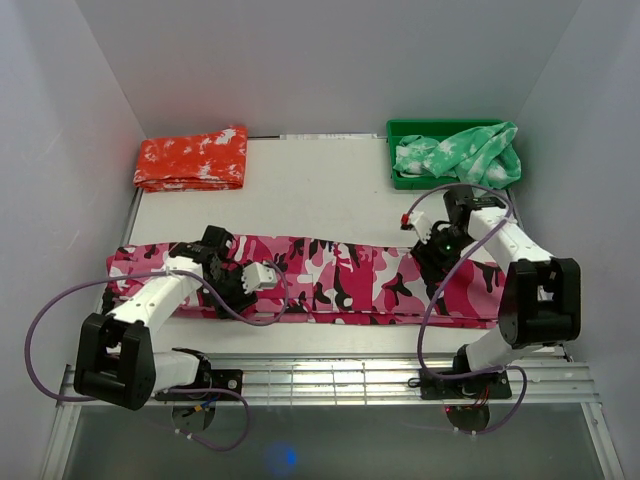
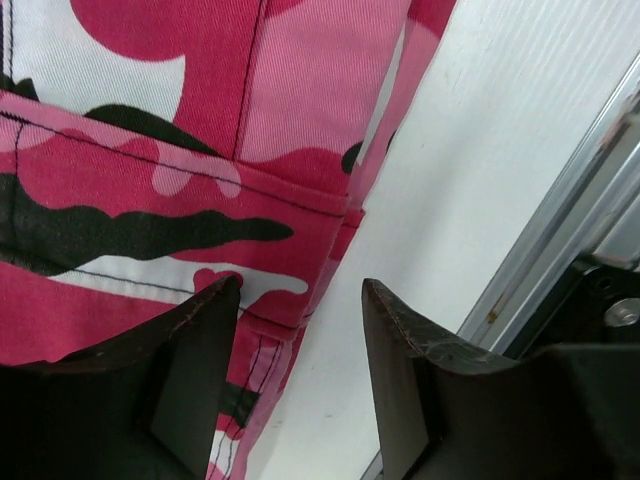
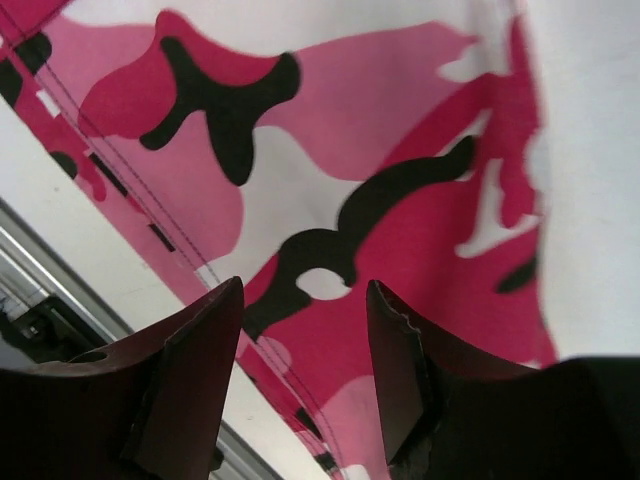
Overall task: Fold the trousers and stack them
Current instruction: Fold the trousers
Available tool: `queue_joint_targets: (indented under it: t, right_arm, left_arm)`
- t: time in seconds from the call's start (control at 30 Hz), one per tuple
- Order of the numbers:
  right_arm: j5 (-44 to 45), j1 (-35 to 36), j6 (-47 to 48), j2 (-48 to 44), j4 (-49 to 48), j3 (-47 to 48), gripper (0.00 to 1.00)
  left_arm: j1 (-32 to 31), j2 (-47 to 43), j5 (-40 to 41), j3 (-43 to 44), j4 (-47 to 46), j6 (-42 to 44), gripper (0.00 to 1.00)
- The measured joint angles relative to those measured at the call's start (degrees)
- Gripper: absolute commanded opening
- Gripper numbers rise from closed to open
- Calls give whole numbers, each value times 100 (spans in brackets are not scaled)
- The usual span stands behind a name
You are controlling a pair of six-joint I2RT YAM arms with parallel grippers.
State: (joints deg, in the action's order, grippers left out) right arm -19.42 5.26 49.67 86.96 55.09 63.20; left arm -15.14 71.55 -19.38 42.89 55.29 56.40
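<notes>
Trousers (image 1: 330, 280) beneath left end effector (image 2: 300, 285), right end effector (image 3: 305, 285).

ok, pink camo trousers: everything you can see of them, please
The trousers are soft woven cloth in pink-magenta camouflage with black and white patches and stitched seams. They lie flat as one long band, left to right across the near part of the white table. The left gripper is over their near edge, jaws open, one finger above cloth and one above bare table. The right gripper is open over the other end. Neither holds cloth; contact cannot be told.
</notes>
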Motion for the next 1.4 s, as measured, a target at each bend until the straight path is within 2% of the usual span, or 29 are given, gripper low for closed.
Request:
queue_joint_targets:
  t: [0.1,0.23,0.27,0.47,0.53,0.57,0.7,0.87,0.93,1.0,1.03,1.17,1.27,1.4]
  right_arm:
    - [160,125,0,245,-101,-389,63]
    - [684,125,-142,647,-492,-664,63]
    - [828,125,-179,798,-638,-662,63]
    - [1294,138,-529,1676,-883,431,63]
    - [1370,127,-612,1971,-1187,896,64]
    - [1397,125,-651,2041,-1292,1082,68]
    - [1342,118,-772,1891,-1582,1478,71]
    - [693,155,-876,1069,-1504,1353,70]
    - [380,232,-872,507,-1491,1003,66]
    - [66,387,-826,-214,-1561,435,54]
    - [-94,483,-802,-647,-1773,17,43]
    - [-385,1119,-612,-1932,-2118,-1338,19]
    - [-212,1908,-584,-1891,-2361,-1622,10]
    - [179,2909,-732,-1300,-2942,-1681,8]
  left_arm:
    - [0,-98,192,-114,-87,210,63]
    - [0,-33,426,-208,-369,332,51]
    - [0,39,468,-205,-463,321,44]
    - [-37,798,476,210,-599,76,18]
    - [-37,1003,426,492,-629,-52,13]
    - [-39,1067,391,579,-651,-92,11]
    - [-48,1161,280,835,-734,-254,0]
    - [-48,1158,219,881,-710,-354,0]
    - [-48,1154,192,885,-667,-378,0]
    - [-48,1139,144,903,-586,-398,0]
    - [-48,1126,122,905,-560,-402,0]
    - [-48,1119,37,935,-415,-470,0]
    - [-48,1139,-37,1010,-293,-546,0]
    - [-48,1250,-155,1176,-131,-713,0]
